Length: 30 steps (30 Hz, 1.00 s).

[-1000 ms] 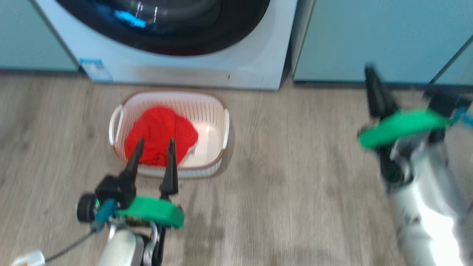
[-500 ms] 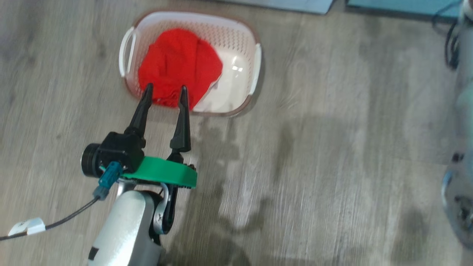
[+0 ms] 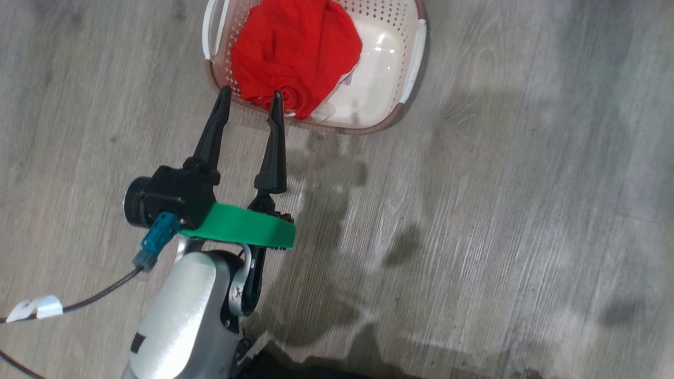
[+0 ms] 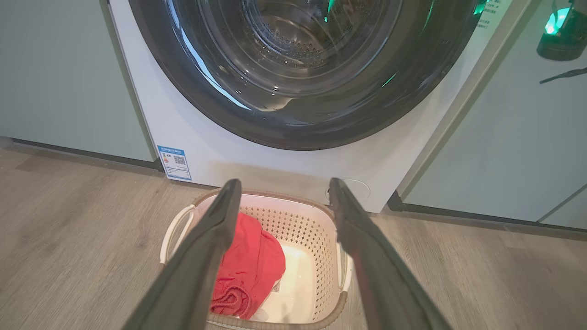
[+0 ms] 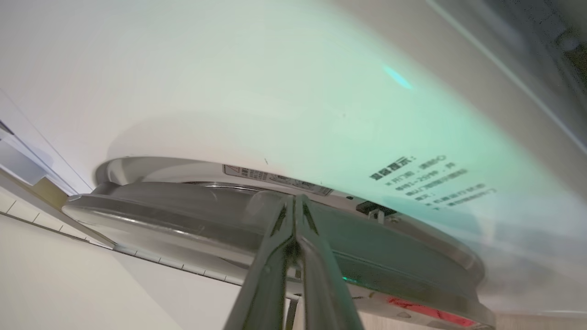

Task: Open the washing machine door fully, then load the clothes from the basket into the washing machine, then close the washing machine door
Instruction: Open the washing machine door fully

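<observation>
head view: the red garment point(image 3: 295, 50) is seen heaped in the left half of the basket point(image 3: 376, 84). it is judged soft, light, limp; a raised fold is best pinched. the left pincer point(image 3: 250, 93) is spread near the rim; the right pincer point(image 5: 293, 201) is pressed together, empty.

A blue label sticker point(image 4: 174, 162) sits low on the white front of the washing machine point(image 4: 206, 151); it bears a QR-like square and print too fine to read; in the right wrist view, several lines of dark printed characters point(image 5: 422, 181) stand on the machine's front, blurred and unreadable; a narrow strip label point(image 5: 277, 179) by the door opening is illegible; a sticker point(image 4: 275, 287) inside the basket point(image 4: 293, 220) is too small to read.
</observation>
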### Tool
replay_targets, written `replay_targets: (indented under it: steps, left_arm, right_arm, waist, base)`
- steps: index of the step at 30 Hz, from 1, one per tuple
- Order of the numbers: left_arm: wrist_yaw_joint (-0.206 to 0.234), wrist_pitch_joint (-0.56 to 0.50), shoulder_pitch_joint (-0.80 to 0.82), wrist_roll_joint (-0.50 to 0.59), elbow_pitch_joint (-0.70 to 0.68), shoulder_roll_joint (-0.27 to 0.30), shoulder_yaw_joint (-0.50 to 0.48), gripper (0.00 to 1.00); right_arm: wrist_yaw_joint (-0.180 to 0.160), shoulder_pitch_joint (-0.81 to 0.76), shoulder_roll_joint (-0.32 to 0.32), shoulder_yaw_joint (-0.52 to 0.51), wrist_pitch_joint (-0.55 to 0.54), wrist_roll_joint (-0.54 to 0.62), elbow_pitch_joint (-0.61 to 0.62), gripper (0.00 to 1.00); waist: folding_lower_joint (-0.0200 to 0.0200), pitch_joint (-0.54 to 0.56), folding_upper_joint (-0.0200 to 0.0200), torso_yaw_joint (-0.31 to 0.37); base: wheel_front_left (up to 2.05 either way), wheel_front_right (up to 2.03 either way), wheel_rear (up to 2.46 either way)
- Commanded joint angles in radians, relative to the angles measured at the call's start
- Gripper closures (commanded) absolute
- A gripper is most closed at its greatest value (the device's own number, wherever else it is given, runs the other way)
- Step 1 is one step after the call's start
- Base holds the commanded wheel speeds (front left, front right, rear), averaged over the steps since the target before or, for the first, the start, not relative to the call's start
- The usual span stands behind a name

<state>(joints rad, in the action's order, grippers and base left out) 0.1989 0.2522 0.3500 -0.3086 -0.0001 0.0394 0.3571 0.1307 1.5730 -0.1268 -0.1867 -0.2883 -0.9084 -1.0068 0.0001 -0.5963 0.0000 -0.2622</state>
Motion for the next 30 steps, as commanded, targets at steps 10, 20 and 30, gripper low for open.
replay_targets:
  steps: [10, 20, 30]
  left_arm:
    - [0.027, 0.01, 0.009, -0.031, -0.046, 0.011, 0.022, 0.0]
    - [0.028, 0.01, 0.013, -0.034, -0.041, 0.011, 0.016, 0.0]
    - [0.033, 0.01, 0.012, -0.047, -0.038, 0.011, 0.016, 0.0]
  right_arm:
    - [0.0, 0.21, 0.013, -0.02, -0.052, -0.019, -0.136, 1.0]
    - [0.0, 0.269, 0.009, -0.018, -0.116, -0.037, -0.21, 1.0]
    - [0.0, 0.231, -0.008, -0.008, -0.175, -0.06, -0.21, 1.0]
  waist:
    - [-0.0001, -0.036, 0.0, -0.039]
    - [-0.0001, -0.05, 0.0, -0.051]
    - [-0.0001, -0.035, 0.0, -0.056]
  base:
    - [0.0, 0.0, 0.0]
    - [0.0, 0.0, 0.0]
    - [0.0, 0.0, 0.0]
